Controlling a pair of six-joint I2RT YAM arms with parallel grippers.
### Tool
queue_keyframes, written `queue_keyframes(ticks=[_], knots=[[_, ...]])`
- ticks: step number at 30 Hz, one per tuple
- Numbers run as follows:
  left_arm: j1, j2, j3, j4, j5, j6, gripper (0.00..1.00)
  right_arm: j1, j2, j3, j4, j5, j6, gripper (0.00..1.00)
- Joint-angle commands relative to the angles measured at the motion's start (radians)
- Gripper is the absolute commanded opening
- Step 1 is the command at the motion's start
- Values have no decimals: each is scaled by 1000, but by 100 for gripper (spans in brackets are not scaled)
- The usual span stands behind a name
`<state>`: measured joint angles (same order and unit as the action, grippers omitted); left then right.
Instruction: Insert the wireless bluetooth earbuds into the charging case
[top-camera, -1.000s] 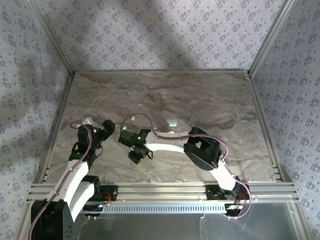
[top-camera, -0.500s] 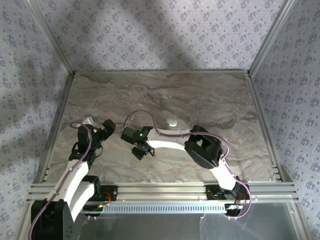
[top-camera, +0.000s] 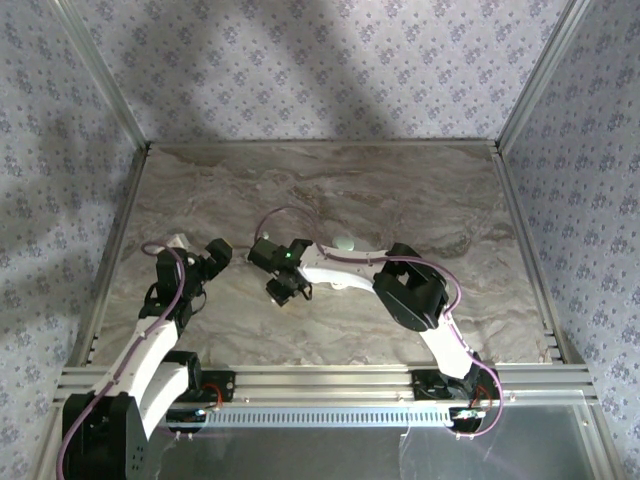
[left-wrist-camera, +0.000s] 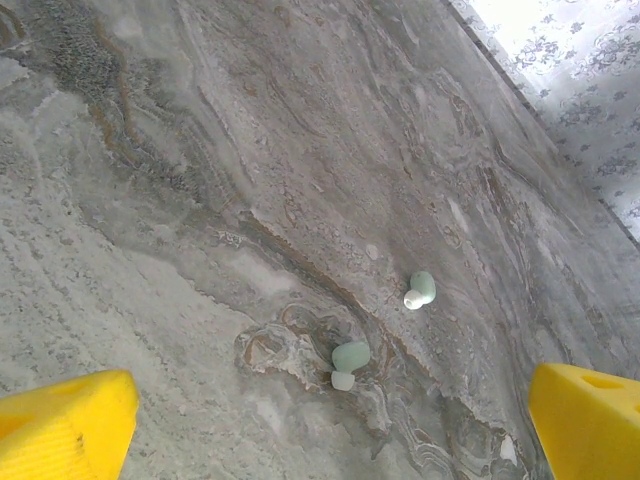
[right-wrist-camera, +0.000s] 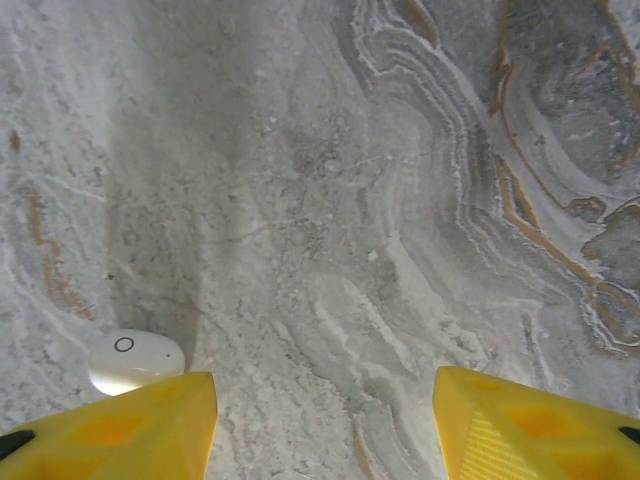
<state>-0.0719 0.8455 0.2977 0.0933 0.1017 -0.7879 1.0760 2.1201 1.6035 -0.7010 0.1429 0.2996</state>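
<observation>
Jaws of the left arm (top-camera: 160, 310) stand fully apart with nothing between them; in the left wrist view their yellow fingertips (left-wrist-camera: 62, 425) sit at the 2 lower corners, above bare marble. Ahead of them, the 2 wireless bluetooth earbuds (left-wrist-camera: 349, 361) lie on the bench (left-wrist-camera: 200, 150), near each other but not touching, each a pale rounded piece with a white tip. The second earbud (left-wrist-camera: 420, 289) lies farther off and to the right of the first.

Jaws of the right arm (top-camera: 345, 280) are partly open and hold nothing; their yellow fingertips (right-wrist-camera: 120, 430) frame bare bench. The charging case (right-wrist-camera: 135, 361), a smooth white oval with a small ring mark on top, lies flat just beyond the left-hand fingertip in that view, outside the gap.

From above, a pale oval object (top-camera: 344, 242) rests on the bench just beyond the right forearm; I cannot tell whether it is that same case.
</observation>
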Motion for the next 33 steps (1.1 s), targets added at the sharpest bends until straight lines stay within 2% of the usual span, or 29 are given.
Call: queue_keyframes(ticks=[1,7,11,19,33], knots=[[6,6,-6,34,20,-7,100,9,-54,4,-31,-7,28,61],[0,17,-6,42,24,-10,100,0,-88,-8,15,-118,-12,60],[-3,21,-4,42,23,-6,100,6,-52,40,5,-193,-95,61],[-3,18,-3,39,18,-7,100,18,20,108,-71,-166,-178,69],[-3,18,-3,39,18,-6,100,17,129,206,-153,-92,-184,67]])
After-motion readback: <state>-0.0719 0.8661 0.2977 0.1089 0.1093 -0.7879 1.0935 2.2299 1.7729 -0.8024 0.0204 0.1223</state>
